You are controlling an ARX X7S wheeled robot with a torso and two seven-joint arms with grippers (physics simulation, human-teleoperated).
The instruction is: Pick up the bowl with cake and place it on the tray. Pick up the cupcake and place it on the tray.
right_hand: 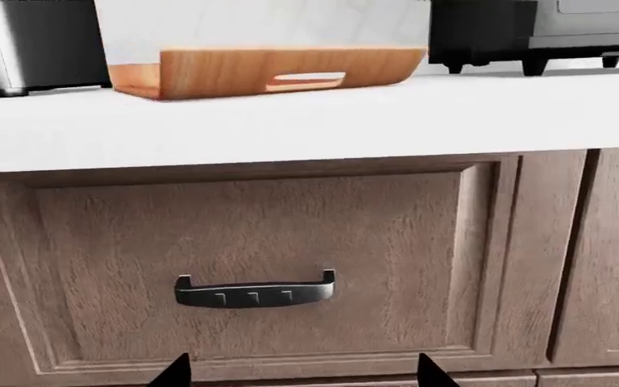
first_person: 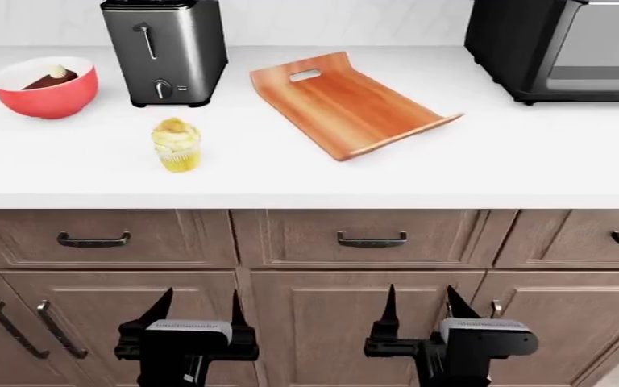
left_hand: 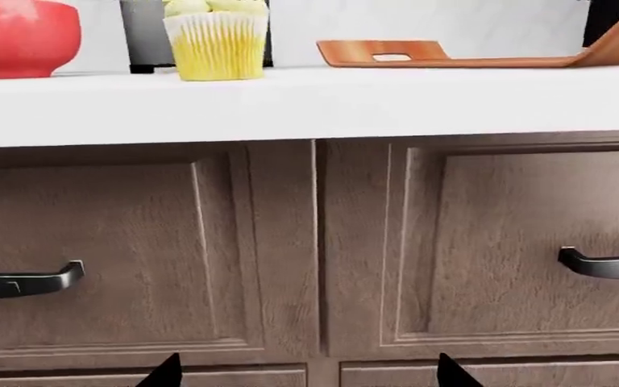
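Observation:
The red bowl with the chocolate cake slice [first_person: 45,87] stands at the far left of the white counter [first_person: 396,173]; its red side shows in the left wrist view [left_hand: 17,36]. The cupcake [first_person: 176,144] stands near the counter's front edge, right of the bowl, and in the left wrist view [left_hand: 217,39]. The wooden tray [first_person: 344,103] lies empty mid-counter, also in the left wrist view [left_hand: 482,53] and the right wrist view [right_hand: 255,71]. My left gripper [first_person: 197,310] and right gripper [first_person: 421,306] are both open and empty, low in front of the cabinet doors, below the counter.
A steel toaster [first_person: 165,50] stands behind the cupcake, between bowl and tray. A black oven [first_person: 562,44] stands at the back right. Wooden drawers with dark handles [first_person: 371,239] run under the counter edge, facing both grippers.

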